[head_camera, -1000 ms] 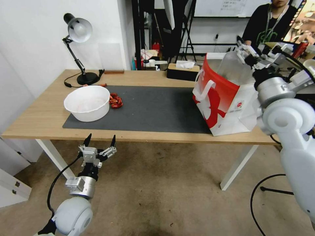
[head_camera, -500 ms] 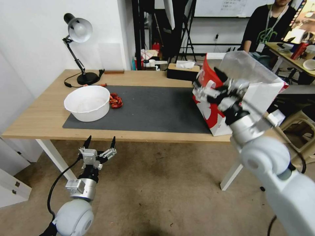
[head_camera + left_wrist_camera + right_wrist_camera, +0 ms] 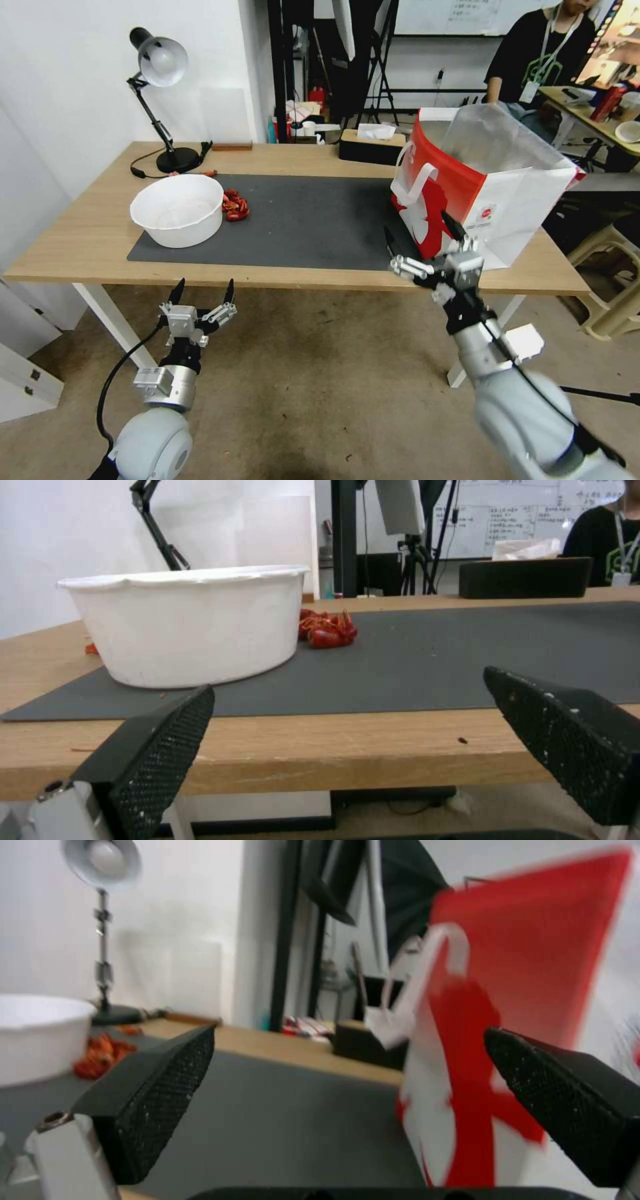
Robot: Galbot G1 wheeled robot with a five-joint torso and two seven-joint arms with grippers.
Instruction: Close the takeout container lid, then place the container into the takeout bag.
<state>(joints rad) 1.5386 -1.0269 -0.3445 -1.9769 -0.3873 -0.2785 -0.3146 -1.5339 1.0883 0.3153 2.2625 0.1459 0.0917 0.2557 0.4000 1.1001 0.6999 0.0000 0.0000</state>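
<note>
- Left gripper (image 3: 203, 291): is held in front of the near table edge, jaws spread wide, holding and touching nothing. In its wrist view the white bowl (image 3: 183, 622) stands ahead of it on the dark mat (image 3: 433, 655), with a small red item (image 3: 327, 630) just beside the bowl on the right side.
- Right gripper (image 3: 420, 241): sits at the near edge of the table (image 3: 87, 247), jaws spread wide, nothing between them and nothing touched. The takeout bag (image 3: 467, 193) stands upright and open just beyond it and toward its right; in its wrist view the bag's red-and-white side (image 3: 507, 1040) lies off to the right, partly behind the right-hand finger.
- Container: no clamshell box can be seen on the mat, on the bare table or in either gripper. The bag's interior cannot be inspected past its silvery lining, so its place cannot be confirmed; judged likely inside the bag.
- Step in hand: judged as the end of the placing step, with both grippers empty and clear of the bag.
- Next move: judged to call for little beyond keeping the right arm clear of the bag's white handle (image 3: 417, 183), so the bag is not tipped.
</note>
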